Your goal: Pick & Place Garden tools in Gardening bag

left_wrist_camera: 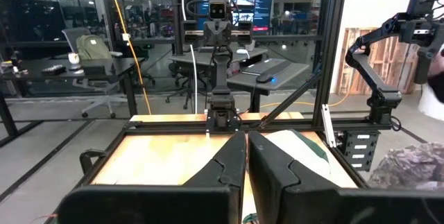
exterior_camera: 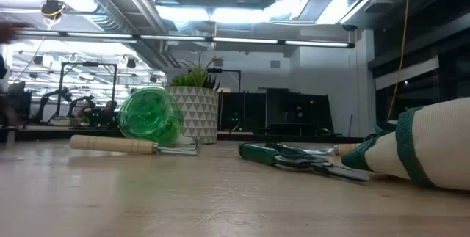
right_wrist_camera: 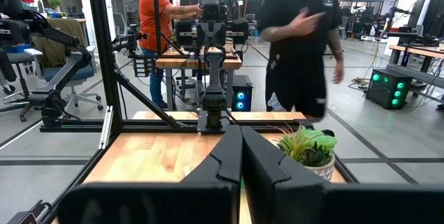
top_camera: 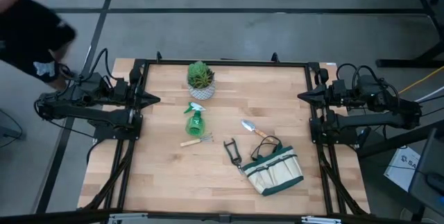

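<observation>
The garden tools lie on the wooden table (top_camera: 159,175). The green spray bottle (top_camera: 193,118) (exterior_camera: 150,114) is on its side, with the small rake (top_camera: 196,141) (exterior_camera: 114,144) just in front of it. To the right lie the trowel (top_camera: 251,127) and the green-handled shears (top_camera: 233,151) (exterior_camera: 294,158). The beige gardening bag (top_camera: 277,168) (exterior_camera: 426,145) lies on its side at the near right. My left gripper (top_camera: 156,100) (left_wrist_camera: 246,135) is shut at the left edge, above the table. My right gripper (top_camera: 302,96) (right_wrist_camera: 241,130) is shut at the right edge.
A green plant in a white pot (top_camera: 201,80) (right_wrist_camera: 309,148) stands at the far middle of the table. Black frame rails (top_camera: 222,63) run around the table. A person in black (top_camera: 28,30) stands beyond the far left corner.
</observation>
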Controlling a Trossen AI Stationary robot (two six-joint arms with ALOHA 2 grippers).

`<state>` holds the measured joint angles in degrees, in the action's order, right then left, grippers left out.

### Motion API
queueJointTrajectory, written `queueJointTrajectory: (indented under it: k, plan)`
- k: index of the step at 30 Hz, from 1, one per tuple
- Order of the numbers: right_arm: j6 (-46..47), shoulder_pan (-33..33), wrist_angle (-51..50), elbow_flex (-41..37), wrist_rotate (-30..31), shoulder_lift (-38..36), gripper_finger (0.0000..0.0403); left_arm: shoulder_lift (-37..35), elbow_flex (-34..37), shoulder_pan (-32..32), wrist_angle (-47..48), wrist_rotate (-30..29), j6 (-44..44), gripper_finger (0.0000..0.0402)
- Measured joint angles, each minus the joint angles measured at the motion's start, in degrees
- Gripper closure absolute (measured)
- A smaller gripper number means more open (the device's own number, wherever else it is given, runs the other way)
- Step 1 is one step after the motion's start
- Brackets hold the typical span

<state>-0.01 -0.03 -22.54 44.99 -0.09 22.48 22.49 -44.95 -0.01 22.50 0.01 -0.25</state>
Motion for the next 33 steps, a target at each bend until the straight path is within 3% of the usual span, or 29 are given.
queueJointTrajectory:
  k: [33]
  plan:
    - [0.0,0.01,0.0,-0.01,0.01,0.0,0.0395,-0.01,0.0,0.0,0.01,0.0,0.0,0.0392]
